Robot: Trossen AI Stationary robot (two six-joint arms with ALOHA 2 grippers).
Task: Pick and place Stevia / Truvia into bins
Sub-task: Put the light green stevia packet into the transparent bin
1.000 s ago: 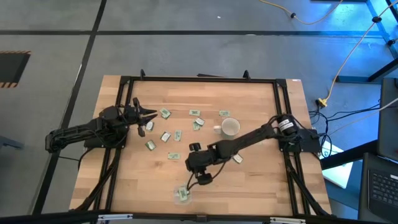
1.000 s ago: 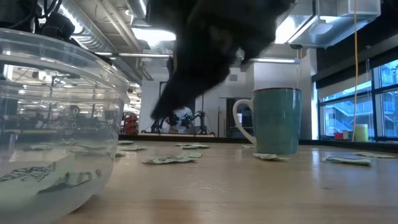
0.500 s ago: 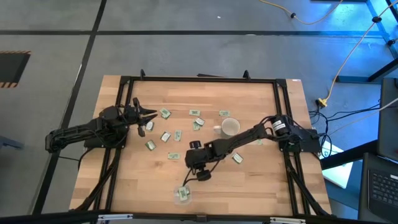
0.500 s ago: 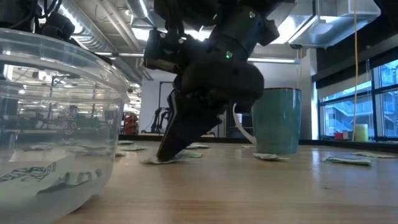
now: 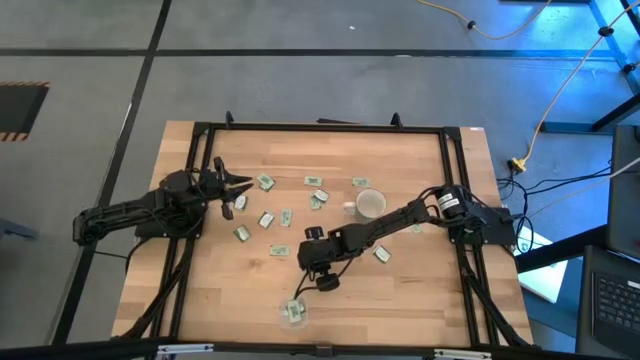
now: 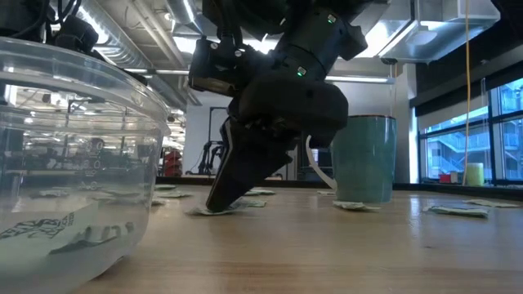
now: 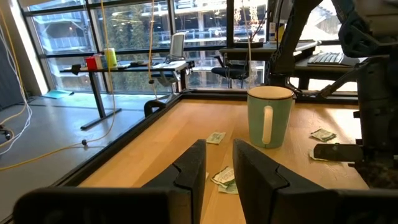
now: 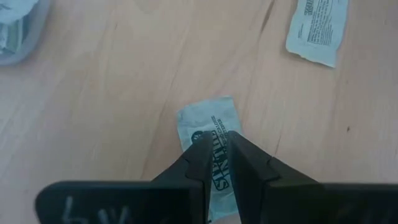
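Looking straight down: right gripper (image 5: pixel 297 302) sits near the front-middle of the tabletop (image 5: pixel 420 290), arm stretched in from the right side past the white mug (image 5: pixel 371 204). The clear dish (image 5: pixel 293 313) is at the near edge, just beside that gripper, with a few sachets already inside. Loose sachets (image 5: pixel 266 219) are scattered over the left-centre of the wood, plus one (image 5: pixel 381 255) right of the arm. Left gripper (image 5: pixel 244 183) is parked at the left side, far-left of the scatter, well apart from the dish.

Low view: dish wall (image 6: pixel 73 163) fills the left foreground, sachets lying in its bottom. Right gripper (image 6: pixel 219 200) is tilted down with its tips at the tabletop, on a sachet (image 6: pixel 214 210) lying flat. Mug (image 6: pixel 364 157) stands upright behind it, more sachets (image 6: pixel 455 210) flat to the right.

Left wrist view: left gripper (image 7: pixel 217 168) fingers stand a little apart with nothing between them, above the wood. Mug (image 7: pixel 270 116) is ahead, sachets (image 7: pixel 216 137) around it.

Right wrist view: right gripper (image 8: pixel 216 152) fingers are nearly together, over one green-and-white sachet (image 8: pixel 209 127) that is still flat on the tabletop. Another sachet (image 8: pixel 317 30) lies well apart; the dish rim (image 8: pixel 18 38) shows at the corner of the frame, apart from the sachet under the fingers.
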